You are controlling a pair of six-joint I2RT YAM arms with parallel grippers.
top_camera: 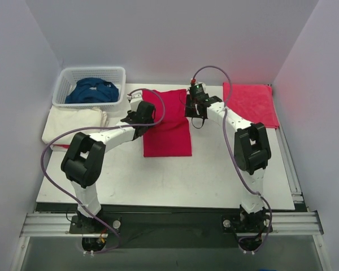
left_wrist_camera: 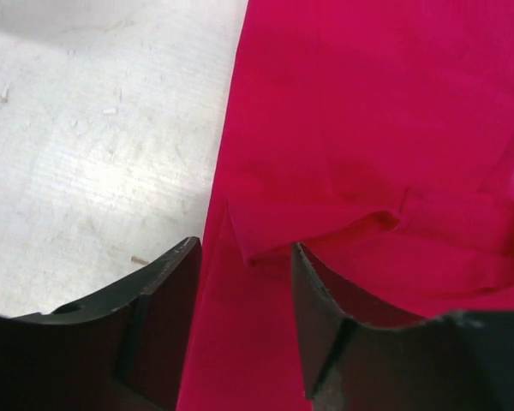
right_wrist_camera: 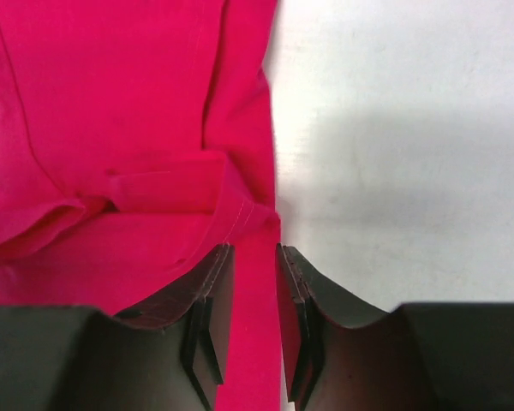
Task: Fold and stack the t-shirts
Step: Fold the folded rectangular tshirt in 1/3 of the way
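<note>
Red t-shirt (top_camera: 169,132) lies flat at the middle of the table (top_camera: 175,180), toward the far edge. It is already narrowed into a long strip running far to near, with the sleeves tucked in. Both arms reach to about the middle of its length, one on each long side, probably so the two sides can be lifted together and brought toward the near edge for the next fold.

Left gripper (top_camera: 140,117) is at the strip's left edge. In its wrist view the fingers (left_wrist_camera: 163,291) stand well apart, straddling the hem beside a folded-in sleeve flap, and hold nothing.

Right gripper (top_camera: 195,110) is at the right edge. Its fingers (right_wrist_camera: 212,295) leave only a narrow slot with the shirt's edge running through it. Cannot tell whether the pads actually pinch the cloth or just sit over it.

Judgement: mid-fold on this shirt, with no sure grasp of the cloth yet.

Other items:
- Dark blue t-shirt (top_camera: 93,90) is bunched up in the white basket (top_camera: 61,93) at the far-left corner, unfolded.
- Cream-white t-shirt (top_camera: 73,124) lies along the left edge, just on the near side of the basket, loosely flat.
- Folded red cloth (top_camera: 248,104) lies flat at the far-right corner, with the right arm passing over its left edge. It is likely a finished piece and the base of the stack.

No brand, label or print can be read on any fabric, the basket or the arms.
</note>
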